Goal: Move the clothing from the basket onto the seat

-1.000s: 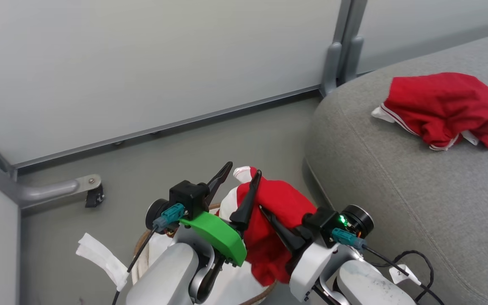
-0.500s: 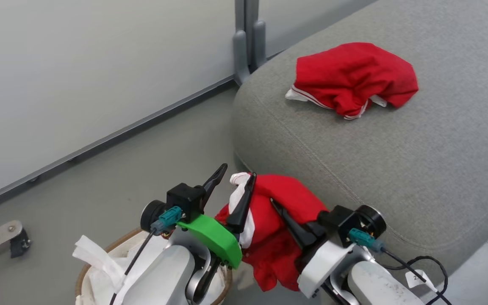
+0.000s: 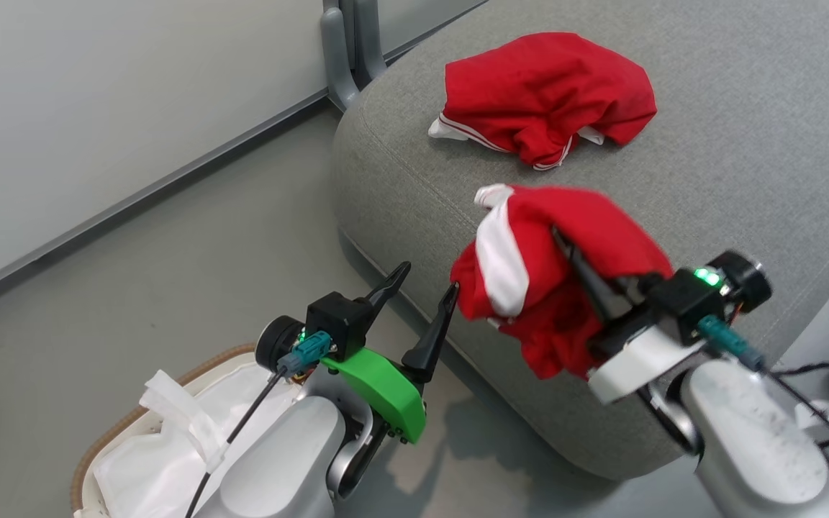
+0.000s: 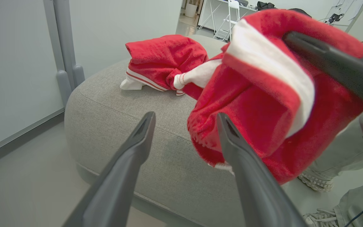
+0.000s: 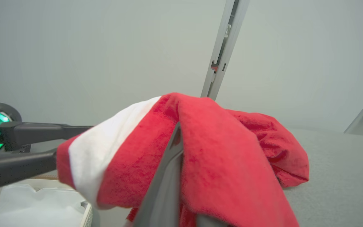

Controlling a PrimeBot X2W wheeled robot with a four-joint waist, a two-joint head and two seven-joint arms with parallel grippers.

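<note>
The right gripper [image 3: 562,241] is closed tight on a red garment [image 3: 522,302] with a broad white stripe. The cloth drapes over and around the gripper's dark fingers and hangs in a loose bunch below them. The garment is held in the air over the rounded front edge of the grey seat [image 3: 745,158], with its lower folds hanging in front of the cushion's side. It is not possible to tell whether the cloth brushes the cushion. The right arm's pale forearm rises from the lower right of the head view and reaches up and to the left, toward the seat, with a green light lit at the wrist. The left gripper [image 3: 429,279] is spread wide and holds nothing. It sits just to the left of the hanging garment, with one fingertip close beside the cloth. Its forearm, which carries a green plastic cover, rises from the bottom of the head view above the basket [image 3: 198,375]. The basket stands on the floor [image 3: 170,273] at the lower left, with its white liner [image 3: 141,467] showing inside. A second red garment [image 3: 544,93] lies crumpled farther back on the seat, apart from the held one.
</note>
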